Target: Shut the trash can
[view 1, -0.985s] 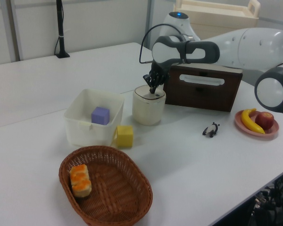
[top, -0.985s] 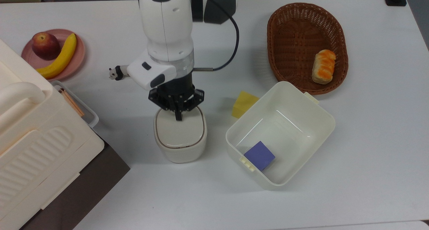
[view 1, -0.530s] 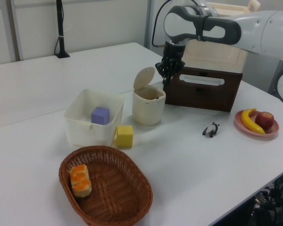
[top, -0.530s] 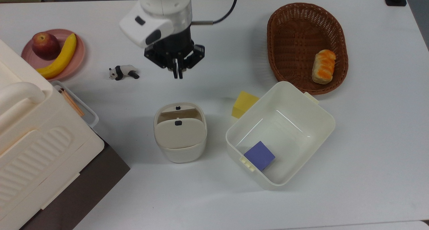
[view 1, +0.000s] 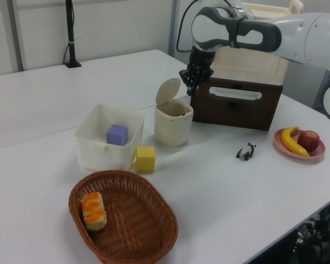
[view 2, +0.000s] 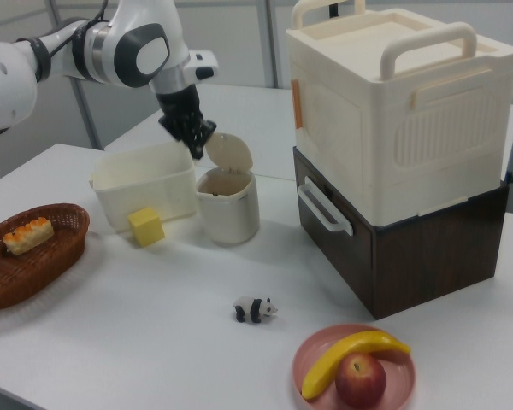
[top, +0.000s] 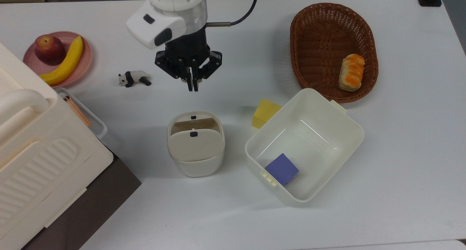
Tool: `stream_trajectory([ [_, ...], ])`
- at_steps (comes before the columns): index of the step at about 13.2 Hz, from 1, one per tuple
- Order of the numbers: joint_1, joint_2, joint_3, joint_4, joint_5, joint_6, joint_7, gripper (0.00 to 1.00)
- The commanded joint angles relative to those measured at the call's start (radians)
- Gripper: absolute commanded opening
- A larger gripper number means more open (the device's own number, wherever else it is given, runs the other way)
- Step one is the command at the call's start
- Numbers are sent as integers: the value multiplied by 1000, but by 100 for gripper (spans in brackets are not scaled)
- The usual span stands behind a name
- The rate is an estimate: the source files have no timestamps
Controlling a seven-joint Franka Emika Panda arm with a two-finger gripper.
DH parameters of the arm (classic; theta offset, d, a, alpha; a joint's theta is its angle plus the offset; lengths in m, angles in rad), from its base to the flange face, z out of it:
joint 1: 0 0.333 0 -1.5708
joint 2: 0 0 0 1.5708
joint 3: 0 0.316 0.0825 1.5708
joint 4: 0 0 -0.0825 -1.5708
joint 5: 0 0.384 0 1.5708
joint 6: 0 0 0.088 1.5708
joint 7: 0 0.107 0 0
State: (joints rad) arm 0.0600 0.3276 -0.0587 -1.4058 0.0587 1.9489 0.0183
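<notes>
Top view: trash can (top: pixel 196 150) sits mid-table with its lid (view 1: pixel 168 91) raised. Gripper (top: pixel 192 86) hangs above, fingers together, holding nothing. Closing is not yet done; next, rise and move away, leaving the lid open.
</notes>
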Motion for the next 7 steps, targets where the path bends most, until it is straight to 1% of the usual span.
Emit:
stream_trajectory([
  [1, 7, -6, -15, 5, 76, 209, 3, 0],
  [2, 9, -1, -15, 7, 73, 269, 38, 0],
  [3, 9, 16, -15, 8, 69, 374, 81, 0],
  [5, 12, 56, -16, 7, 61, 503, 88, 0],
  [7, 14, 106, -16, 8, 35, 556, 91, 0],
])
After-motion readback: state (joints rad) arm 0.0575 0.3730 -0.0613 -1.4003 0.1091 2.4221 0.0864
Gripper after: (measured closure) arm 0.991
